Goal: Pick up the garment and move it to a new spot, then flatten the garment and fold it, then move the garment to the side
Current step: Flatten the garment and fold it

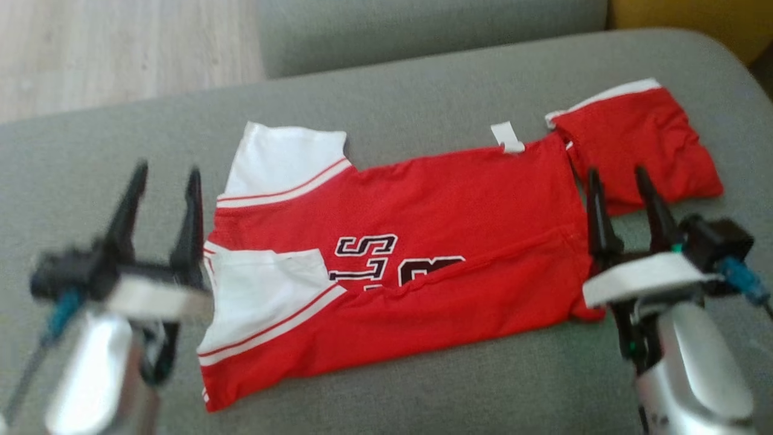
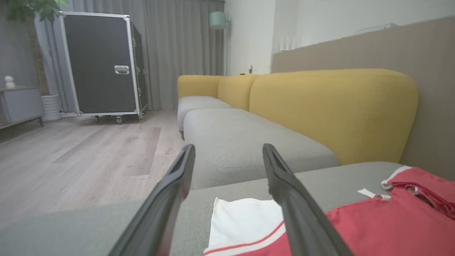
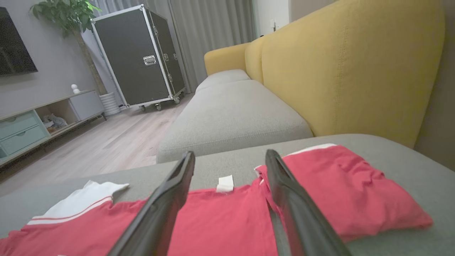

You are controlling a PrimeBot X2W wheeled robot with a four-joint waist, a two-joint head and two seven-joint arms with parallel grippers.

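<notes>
The garment [image 1: 435,241] is a red jersey with white sleeves and dark lettering, spread across the grey sofa seat [image 1: 423,78], its near edge folded up over the front. A second red piece with a white band [image 1: 640,145] lies at its right end. My left gripper [image 1: 166,172] hovers open just left of the white sleeves, nothing between its fingers. My right gripper [image 1: 616,175] stands open at the jersey's right edge, also empty. The left wrist view shows a white sleeve [image 2: 245,220] below the open fingers; the right wrist view shows red cloth [image 3: 227,220] under them.
A yellow backrest [image 3: 348,67] rises behind the seat at the right. A second grey seat cushion [image 2: 241,142] lies beyond. Wooden floor [image 2: 81,156] stretches past the sofa's edge to a black wheeled flight case [image 2: 103,64] and a low cabinet [image 3: 42,117].
</notes>
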